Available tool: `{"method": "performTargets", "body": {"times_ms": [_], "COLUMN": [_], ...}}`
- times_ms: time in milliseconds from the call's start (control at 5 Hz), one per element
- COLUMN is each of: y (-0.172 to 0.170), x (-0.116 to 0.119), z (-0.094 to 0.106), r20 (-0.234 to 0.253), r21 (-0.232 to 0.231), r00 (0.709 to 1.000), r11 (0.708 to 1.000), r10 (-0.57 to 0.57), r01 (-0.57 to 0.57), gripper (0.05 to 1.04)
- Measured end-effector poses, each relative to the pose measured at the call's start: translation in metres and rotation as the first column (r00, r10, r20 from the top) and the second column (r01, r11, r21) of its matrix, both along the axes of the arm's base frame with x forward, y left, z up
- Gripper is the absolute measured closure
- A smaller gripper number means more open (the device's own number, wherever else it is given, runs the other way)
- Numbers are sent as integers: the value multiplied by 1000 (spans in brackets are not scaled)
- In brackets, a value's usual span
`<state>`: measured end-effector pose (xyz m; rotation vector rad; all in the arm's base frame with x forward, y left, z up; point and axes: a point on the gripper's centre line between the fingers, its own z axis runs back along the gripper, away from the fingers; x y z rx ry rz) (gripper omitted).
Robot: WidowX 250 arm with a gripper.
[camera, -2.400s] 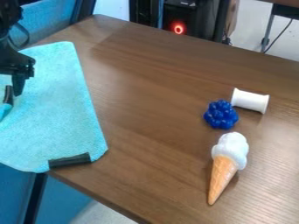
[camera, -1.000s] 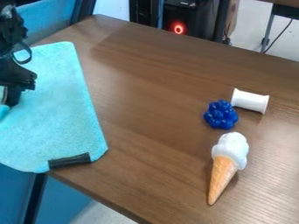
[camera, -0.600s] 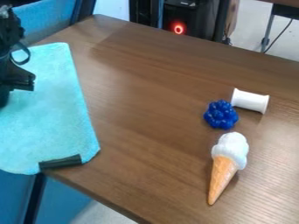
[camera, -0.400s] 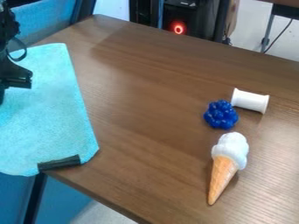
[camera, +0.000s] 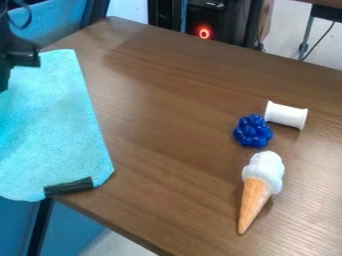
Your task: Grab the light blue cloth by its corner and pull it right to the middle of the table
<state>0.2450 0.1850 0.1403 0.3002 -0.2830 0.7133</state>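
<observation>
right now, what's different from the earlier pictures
The hand has moved up in the view. The cloth, with the black strip at its near end, has shifted slightly left; whether the hand holds it, I can't tell. The white spool, blue berry cluster and ice cream cone stayed put.

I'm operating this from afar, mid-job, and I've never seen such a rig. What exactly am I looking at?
Every picture comes from one fixed camera, looking down at a slant on a brown wooden table. The black machine at the upper left is a robot arm; its gripper, the part that grabs, is by the left edge, over a light blue cloth. The cloth has a black strip at its lower corner. Over on the right lie a white spool, a dark blue berry cluster beside it, and a toy ice cream cone. Whether anything is held, I can't tell from here.
</observation>
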Motion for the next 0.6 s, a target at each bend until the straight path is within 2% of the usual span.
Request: {"method": "performTargets", "body": {"times_ms": [200, 400, 600], "y": [-16, -35, -63], "x": [15, 32, 53], "z": [16, 23, 26], "r20": [10, 4, -3], "r21": [-22, -42, -39], "r00": [1000, 1000, 1000], "r11": [1000, 999, 999], "r10": [-8, -8, -7], "r01": [8, 9, 7], "gripper": [1033, 1033, 1033]}}
